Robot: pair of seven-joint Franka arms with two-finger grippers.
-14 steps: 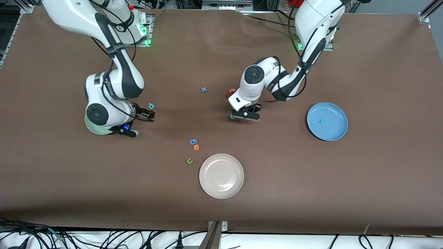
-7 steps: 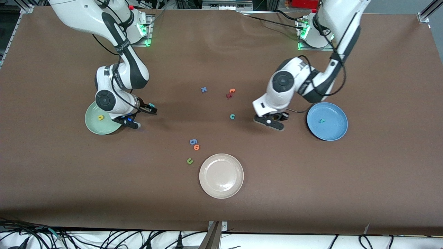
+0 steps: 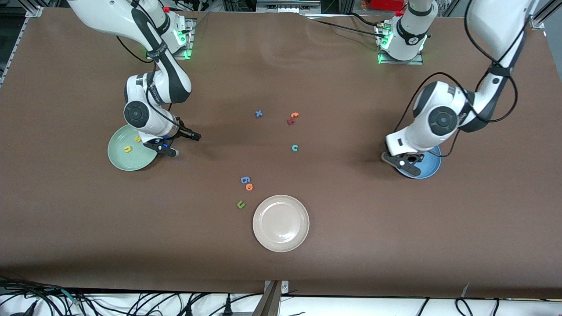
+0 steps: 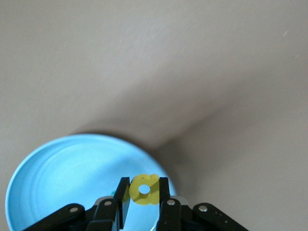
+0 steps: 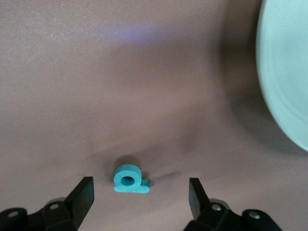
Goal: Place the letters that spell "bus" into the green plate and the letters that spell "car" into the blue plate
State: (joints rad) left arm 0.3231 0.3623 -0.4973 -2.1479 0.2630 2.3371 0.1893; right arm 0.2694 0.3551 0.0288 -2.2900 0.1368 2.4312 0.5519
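Note:
My left gripper (image 3: 404, 163) (image 4: 144, 182) hangs over the rim of the blue plate (image 3: 429, 170) (image 4: 62, 178), shut on the yellow "a" (image 4: 143, 189). The left arm hides the teal "r" in the front view. My right gripper (image 3: 181, 145) (image 5: 140, 187) stands open low over the table beside the green plate (image 3: 125, 161) (image 5: 288, 72), with the teal "b" (image 5: 130, 180) lying between its fingers. A yellow "u" (image 3: 127, 149) and a yellow "s" (image 3: 137, 139) lie in the green plate. The teal "c" (image 3: 294, 148) rests on the table's middle.
A cream-white plate (image 3: 281, 223) sits nearest the front camera. Beside it lie a blue "g" (image 3: 245, 179), an orange "o" (image 3: 249, 187) and an olive "u" (image 3: 240, 204). A blue "x" (image 3: 258, 113), an orange "t" (image 3: 294, 115) and a dark red letter (image 3: 290, 121) lie mid-table.
The left arm swung from the table's middle to the blue plate with the yellow "a". The right gripper came down beside the green plate toward the teal "b", uncovering the "u" and "s".

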